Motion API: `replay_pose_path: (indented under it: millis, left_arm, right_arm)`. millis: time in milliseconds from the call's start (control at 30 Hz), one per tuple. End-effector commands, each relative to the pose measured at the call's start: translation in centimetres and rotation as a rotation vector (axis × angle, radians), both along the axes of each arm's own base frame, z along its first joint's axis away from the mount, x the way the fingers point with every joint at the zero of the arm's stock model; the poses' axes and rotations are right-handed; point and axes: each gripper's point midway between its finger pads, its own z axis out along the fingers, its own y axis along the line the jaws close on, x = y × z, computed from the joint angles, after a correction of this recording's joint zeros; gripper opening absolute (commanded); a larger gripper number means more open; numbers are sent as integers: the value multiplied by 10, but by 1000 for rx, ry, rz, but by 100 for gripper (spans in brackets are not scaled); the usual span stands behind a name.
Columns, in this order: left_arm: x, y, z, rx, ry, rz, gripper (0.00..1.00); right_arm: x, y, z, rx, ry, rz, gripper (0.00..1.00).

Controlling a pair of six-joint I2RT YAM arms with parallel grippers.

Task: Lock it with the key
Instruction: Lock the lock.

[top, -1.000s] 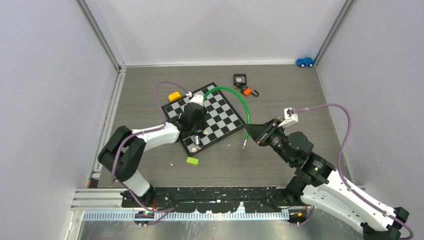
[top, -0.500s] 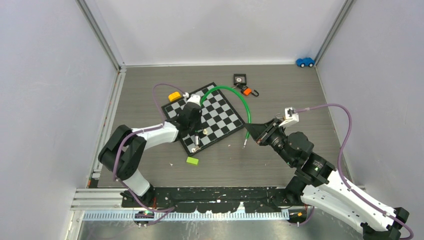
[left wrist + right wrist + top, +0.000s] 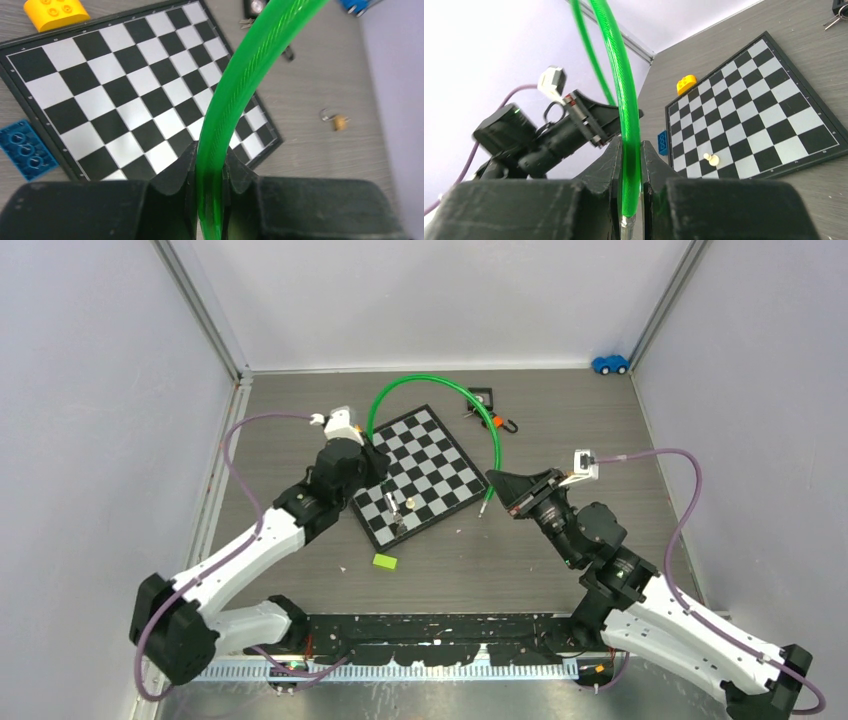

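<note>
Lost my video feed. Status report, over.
Both jaws shut: left gripper and right gripper each clamp the green cable. Cable arches over the chessboard. Keys lie beyond the board, unheld.

The work surface is a table top (image 3: 600, 420) of grey wood-grain planks, closed in on three sides by plain, pale lilac-grey panels: a back wall (image 3: 440, 300), a left wall (image 3: 90, 420) and a right wall (image 3: 760, 390). Slim aluminium posts (image 3: 199, 310) stand at the two far corners, a metal rail (image 3: 222, 460) runs along the left edge, and a black mounting bar (image 3: 450, 625) with a brushed-metal sheet (image 3: 450, 700) below it lines the near edge. The light is even and soft, with only faint shadows.
</note>
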Motion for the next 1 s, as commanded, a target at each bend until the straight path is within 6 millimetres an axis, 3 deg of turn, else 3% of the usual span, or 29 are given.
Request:
replay_pose_path:
  millis: [0, 300, 600, 800, 967]
  left_arm:
    - [-10, -2, 46, -237, -65, 112, 0]
    - [-39, -14, 63, -202, -89, 254, 0]
    - [-55, -13, 65, -332, -57, 267, 0]
    - [-64, -15, 74, -364, -37, 224, 0]
    - [-69, -18, 75, -399, -16, 198, 0]
  right_arm:
    - [16, -3, 24, 140, -42, -94, 0]
    - [24, 34, 28, 113, -103, -141, 0]
    - [-2, 77, 16, -55, -209, -115, 0]
    - [-11, 92, 14, -153, -309, -62, 0]
    - [-15, 96, 29, -148, -350, -30, 0]
